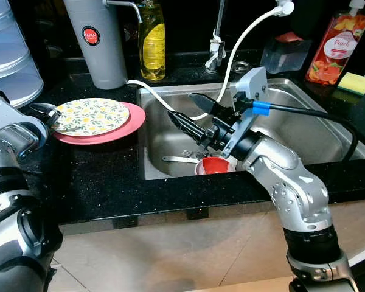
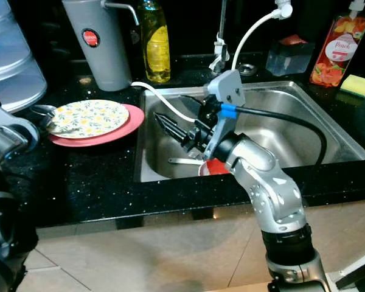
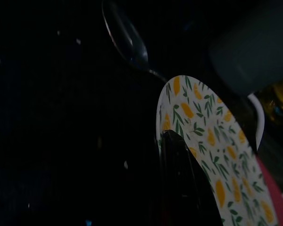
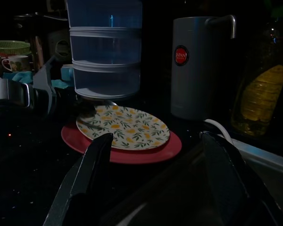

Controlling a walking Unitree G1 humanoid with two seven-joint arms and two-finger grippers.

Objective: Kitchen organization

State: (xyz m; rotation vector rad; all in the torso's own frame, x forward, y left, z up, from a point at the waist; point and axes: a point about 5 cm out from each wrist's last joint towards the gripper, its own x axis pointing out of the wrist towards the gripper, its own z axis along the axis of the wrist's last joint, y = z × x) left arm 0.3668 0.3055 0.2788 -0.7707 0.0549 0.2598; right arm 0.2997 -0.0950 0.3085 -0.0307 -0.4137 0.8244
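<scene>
Steel sink (image 1: 304, 131): one red cup (image 1: 216, 165) | right tool (image 1: 185, 111) apart | two plates (image 1: 91, 117), left tool (image 3: 179, 179) unclear

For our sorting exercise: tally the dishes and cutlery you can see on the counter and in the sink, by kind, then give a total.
Plates: 2, floral plate on pink plate
Spoons: 1, spoon
Forks: 1, fork
Cups: at least 3, red cup and two mugs
Total: at least 7

— What sort of place?
— A home kitchen: stainless steel sink (image 1: 304, 131) set in a black speckled stone bench (image 1: 103, 182), yellow dish-soap bottle (image 1: 152, 42), stacked floral and pink plates (image 1: 97, 118).
</scene>
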